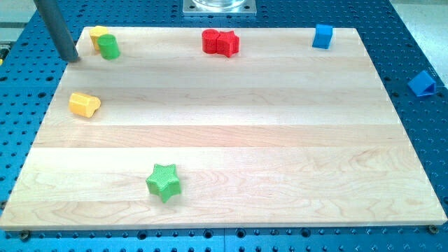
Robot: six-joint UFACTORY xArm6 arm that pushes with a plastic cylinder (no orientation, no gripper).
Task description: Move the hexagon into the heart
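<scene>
My tip [72, 60] rests at the board's top left corner, just left of a yellow block [96, 35] that may be a hexagon. A green cylinder [108, 47] touches that block's front right side. A yellow heart-like block [84, 105] lies below them near the left edge, well apart from my tip. Two red blocks touch each other at the top middle: the left one [211, 40] looks round, like a cylinder, and the right one [229, 43] has a lobed shape I cannot make out.
A green star [164, 182] lies near the board's bottom, left of centre. A blue cube [323, 36] stands at the top right. A blue wedge-like block [423, 84] lies off the wooden board [280, 154], on the blue perforated table at the right.
</scene>
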